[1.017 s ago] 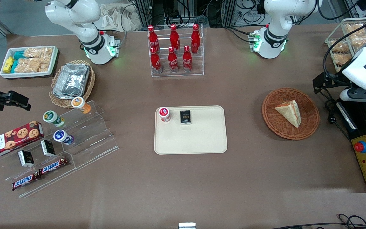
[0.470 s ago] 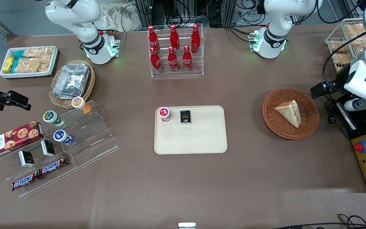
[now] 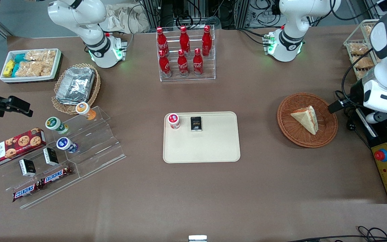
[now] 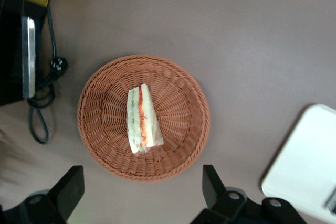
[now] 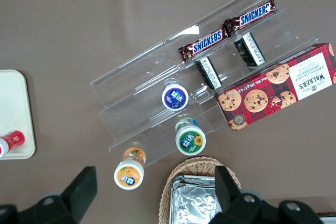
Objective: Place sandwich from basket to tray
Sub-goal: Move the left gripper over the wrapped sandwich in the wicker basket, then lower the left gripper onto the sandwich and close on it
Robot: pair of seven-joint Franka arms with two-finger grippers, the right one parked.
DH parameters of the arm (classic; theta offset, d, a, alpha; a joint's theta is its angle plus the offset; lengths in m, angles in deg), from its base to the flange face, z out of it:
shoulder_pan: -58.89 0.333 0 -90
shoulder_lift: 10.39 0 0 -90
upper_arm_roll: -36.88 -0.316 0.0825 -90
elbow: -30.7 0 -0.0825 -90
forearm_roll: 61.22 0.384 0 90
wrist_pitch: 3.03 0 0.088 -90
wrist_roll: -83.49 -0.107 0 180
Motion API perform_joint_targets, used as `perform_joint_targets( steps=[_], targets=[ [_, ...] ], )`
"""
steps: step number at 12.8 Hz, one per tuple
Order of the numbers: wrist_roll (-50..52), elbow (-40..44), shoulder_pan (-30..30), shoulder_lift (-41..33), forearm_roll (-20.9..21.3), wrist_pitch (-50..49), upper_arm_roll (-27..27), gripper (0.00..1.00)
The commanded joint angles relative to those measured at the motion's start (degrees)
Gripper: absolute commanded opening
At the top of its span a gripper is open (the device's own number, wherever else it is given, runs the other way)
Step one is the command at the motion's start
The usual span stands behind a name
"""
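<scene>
One sandwich (image 4: 142,119) lies in the basket (image 4: 105,82), below our gripper (image 4: 140,195), which hovers wide open and empty. We judge that descending off-centre could catch the rim and tip the basket.

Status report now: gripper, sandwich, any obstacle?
Gripper open, above basket edge. Sandwich lying in basket, untouched. Tray has free space; nothing blocking.
</scene>
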Motion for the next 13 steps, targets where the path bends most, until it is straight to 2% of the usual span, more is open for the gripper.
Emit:
perform_joint_targets(
  steps=[1, 8, 13],
  targets=[
    [6.78, -11.62, 0.29, -6.29, -0.5, 7.02, -0.64, 1.0],
    [12.42, -27.61, 1.17, -4.28, -0.41, 27.49, -0.73, 1.0],
    [18.4, -27.97, 1.17, 1.88, -0.41, 31.9, -0.73, 1.0]
  ],
)
